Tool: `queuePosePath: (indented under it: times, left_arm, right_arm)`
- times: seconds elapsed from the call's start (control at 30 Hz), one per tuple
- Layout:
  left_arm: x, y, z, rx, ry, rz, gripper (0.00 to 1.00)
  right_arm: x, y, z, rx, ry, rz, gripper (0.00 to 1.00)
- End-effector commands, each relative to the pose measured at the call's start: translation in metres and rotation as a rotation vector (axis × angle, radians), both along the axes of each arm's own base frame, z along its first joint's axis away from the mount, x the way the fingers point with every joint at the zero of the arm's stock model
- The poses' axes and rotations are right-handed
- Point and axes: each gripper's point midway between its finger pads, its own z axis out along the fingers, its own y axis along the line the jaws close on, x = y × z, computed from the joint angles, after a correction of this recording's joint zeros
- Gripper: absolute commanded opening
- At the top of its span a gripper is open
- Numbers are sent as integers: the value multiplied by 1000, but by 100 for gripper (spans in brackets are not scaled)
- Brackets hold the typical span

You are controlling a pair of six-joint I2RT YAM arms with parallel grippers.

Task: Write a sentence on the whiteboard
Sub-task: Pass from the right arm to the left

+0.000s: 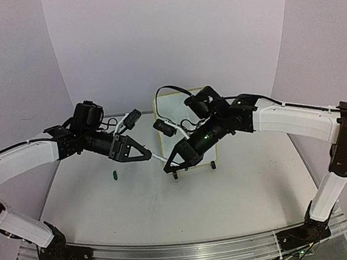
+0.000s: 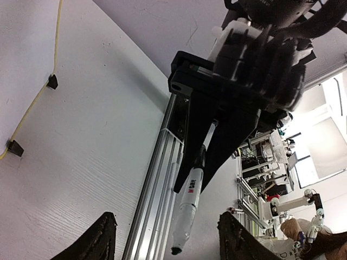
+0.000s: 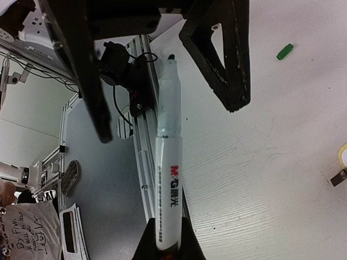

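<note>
We read red "M&G" w/ two dark Chinese chars after it on the white cylindrical plastic marker pen [image 3: 167,162], printed lengthwise just ahead of the right gripper's [image 3: 167,241] clamped jaws. A smaller line alongside is illegible. Left wrist view: same logo, only the red "M" clear, beyond the left gripper's [image 2: 167,227] spread jaws.

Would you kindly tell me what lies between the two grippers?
A white marker spans the gap, held by the right gripper, its tip pointing toward the open left gripper; the top view shows it best.
</note>
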Motion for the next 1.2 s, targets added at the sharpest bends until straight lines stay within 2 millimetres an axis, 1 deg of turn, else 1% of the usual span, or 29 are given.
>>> queuePosePath:
  times: [0.0,0.13,0.3,0.47,0.53,0.63,0.83,1.0,1.03,1.1,1.17]
  left_arm:
    - [-4,-12,22,-83,-30,-51,57]
    - [-4,-16,27,-120,-21,-57,47]
    - [-6,-20,22,-112,0,-74,36]
    - [-11,-22,12,-84,23,-97,36]
    - [-14,-22,8,-68,32,-108,38]
    - [-16,-22,7,-60,27,-112,36]
    - [-15,-23,7,-62,17,-107,21]
    - [-15,-24,7,-64,21,-110,17]
    - [-15,-24,7,-65,20,-111,15]
    - [-15,-23,8,-66,18,-111,5]
    - [-15,-23,8,-69,13,-109,0]
  right_arm:
    - [-8,3,12,28,18,50,0]
    - [-10,3,8,20,30,58,0]
    - [-10,3,6,13,29,58,0]
    - [-8,2,5,6,19,50,0]
    - [-8,1,5,4,17,47,0]
    - [-7,1,4,0,16,44,0]
    - [-8,1,3,-2,21,47,0]
    - [-10,-1,1,-11,28,53,0]
    - [-10,-2,1,-12,28,53,0]
    - [-10,-3,0,-16,25,50,0]
    - [-9,-3,2,-14,16,47,0]
